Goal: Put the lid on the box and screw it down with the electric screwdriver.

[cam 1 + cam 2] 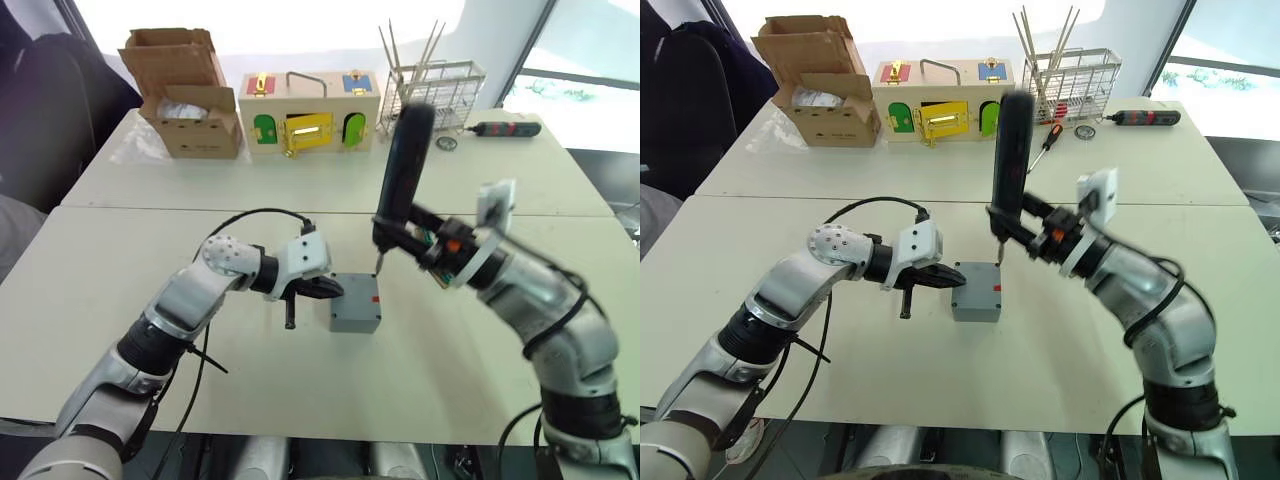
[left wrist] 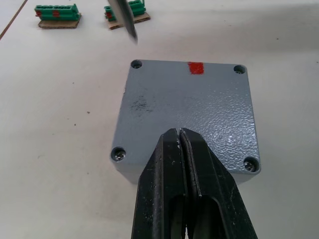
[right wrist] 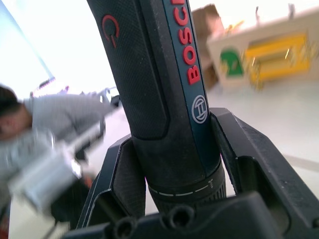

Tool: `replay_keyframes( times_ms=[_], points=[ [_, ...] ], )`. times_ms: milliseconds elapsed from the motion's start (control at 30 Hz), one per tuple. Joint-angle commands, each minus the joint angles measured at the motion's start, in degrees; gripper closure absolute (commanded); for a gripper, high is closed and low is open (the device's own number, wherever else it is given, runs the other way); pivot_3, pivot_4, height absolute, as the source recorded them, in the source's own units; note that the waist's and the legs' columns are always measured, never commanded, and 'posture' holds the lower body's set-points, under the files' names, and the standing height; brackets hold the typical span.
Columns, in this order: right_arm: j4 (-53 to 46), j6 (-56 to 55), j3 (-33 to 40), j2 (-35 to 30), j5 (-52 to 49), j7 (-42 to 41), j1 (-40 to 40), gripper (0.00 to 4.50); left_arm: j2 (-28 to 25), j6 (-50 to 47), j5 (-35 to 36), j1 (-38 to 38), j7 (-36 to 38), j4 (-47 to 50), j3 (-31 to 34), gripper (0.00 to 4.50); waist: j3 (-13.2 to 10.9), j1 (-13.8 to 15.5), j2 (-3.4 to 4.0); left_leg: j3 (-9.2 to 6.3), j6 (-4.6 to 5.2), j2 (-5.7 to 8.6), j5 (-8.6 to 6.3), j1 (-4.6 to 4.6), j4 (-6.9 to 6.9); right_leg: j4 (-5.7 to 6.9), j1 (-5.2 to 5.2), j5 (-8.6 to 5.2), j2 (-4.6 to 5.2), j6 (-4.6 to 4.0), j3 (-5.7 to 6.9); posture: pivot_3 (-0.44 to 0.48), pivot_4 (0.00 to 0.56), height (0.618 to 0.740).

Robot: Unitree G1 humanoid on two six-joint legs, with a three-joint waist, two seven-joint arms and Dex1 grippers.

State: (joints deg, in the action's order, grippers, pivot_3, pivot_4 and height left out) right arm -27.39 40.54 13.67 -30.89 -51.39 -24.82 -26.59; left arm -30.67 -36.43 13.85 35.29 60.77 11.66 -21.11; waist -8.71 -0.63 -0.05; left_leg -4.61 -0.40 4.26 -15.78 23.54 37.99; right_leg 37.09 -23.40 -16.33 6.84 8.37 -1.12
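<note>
Right gripper [image 3: 174, 164] clamping electric screwdriver [image 1: 403, 165], bit above lid [image 2: 187, 109]; left gripper [image 2: 179, 144] pressed together

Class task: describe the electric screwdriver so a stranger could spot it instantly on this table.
Start at the small grey box in the middle of the near table. Standing upright over its far edge, clamped in the right gripper, is the electric screwdriver: thick, dark and cylindrical, unlike the slim red-and-black hand screwdriver near the wire rack.

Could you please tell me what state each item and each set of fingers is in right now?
Lid: seated on the box.
Electric screwdriver: held upright, bit above a lid corner.
Left gripper: fingers shut, at the lid's edge.
Right gripper: clamped on the driver.
Cardboard carton: flaps open.
</note>
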Motion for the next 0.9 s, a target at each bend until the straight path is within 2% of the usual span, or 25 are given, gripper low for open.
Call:
replay_keyframes(
  times_ms=[33,133,267,433,533,633,767,900],
  points=[
    [-2.9,2.0,4.8,-1.7,-8.9,1.8,-4.3,2.59,0.8,-2.0,3.0,0.3,-1.8,3.1,4.0,4.50,0.0,0.1,-0.04,-0.08,-0.11,-0.01,0.06,0.03,-0.06,0.02,-0.03,0.00,0.00,0.00,0.07,0.000,0.150,0.730],
    [-0.6,3.4,5.6,-2.8,-10.3,2.9,-5.6,2.59,1.3,-2.4,3.8,0.9,-3.1,3.4,5.4,4.50,0.0,0.0,-0.06,-0.09,-0.10,0.01,0.05,0.03,-0.10,-0.03,0.04,0.00,0.02,0.00,0.10,0.000,0.150,0.730],
    [4.2,11.2,6.7,-6.4,-14.8,8.3,-7.1,2.59,3.2,-1.7,4.8,1.1,-5.2,2.8,7.2,4.50,0.0,0.2,-0.07,0.01,0.18,0.05,-0.08,0.03,0.06,-0.06,0.11,0.00,0.05,0.00,0.00,0.000,0.150,0.730],
    [15.2,20.6,6.3,-19.7,-8.2,10.7,-11.8,2.59,4.5,-5.1,11.2,2.2,-3.8,5.9,9.7,4.50,-0.2,0.3,0.03,0.03,0.11,0.08,-0.04,0.13,0.06,-0.07,0.01,0.00,0.07,0.00,0.01,0.000,0.150,0.730],
    [22.8,36.5,3.4,-29.9,-9.3,8.6,-15.3,2.59,1.6,-3.3,12.6,1.1,1.0,10.2,7.5,4.50,-0.4,0.1,0.20,0.11,-0.02,0.07,0.04,0.18,0.01,-0.11,-0.05,0.00,0.09,0.00,0.00,0.000,0.150,0.730],
    [28.1,43.9,-0.4,-37.7,-6.9,3.8,-16.6,2.59,0.6,-0.7,11.3,0.3,3.1,13.1,3.4,4.50,-0.4,0.0,0.27,0.15,0.00,0.01,0.02,0.20,-0.02,-0.25,-0.03,0.00,0.07,-0.01,0.00,0.000,0.150,0.730],
    [32.4,47.9,-4.7,-42.8,-4.5,-3.6,-14.1,2.59,2.1,0.1,10.4,0.3,1.4,13.4,1.1,4.50,-0.5,0.0,0.27,0.26,0.34,0.01,-0.17,0.18,0.05,-0.23,-0.01,0.00,0.08,-0.01,-0.07,0.000,0.150,0.730],
    [37.4,50.5,-9.8,-43.7,-1.6,-8.7,-14.0,2.59,3.1,1.6,8.3,-0.4,-0.3,13.2,-1.7,4.50,-0.5,-0.1,0.30,0.29,0.38,-0.01,-0.19,0.18,0.06,-0.22,-0.02,0.00,0.06,-0.01,-0.08,0.000,0.150,0.730]
  ],
)
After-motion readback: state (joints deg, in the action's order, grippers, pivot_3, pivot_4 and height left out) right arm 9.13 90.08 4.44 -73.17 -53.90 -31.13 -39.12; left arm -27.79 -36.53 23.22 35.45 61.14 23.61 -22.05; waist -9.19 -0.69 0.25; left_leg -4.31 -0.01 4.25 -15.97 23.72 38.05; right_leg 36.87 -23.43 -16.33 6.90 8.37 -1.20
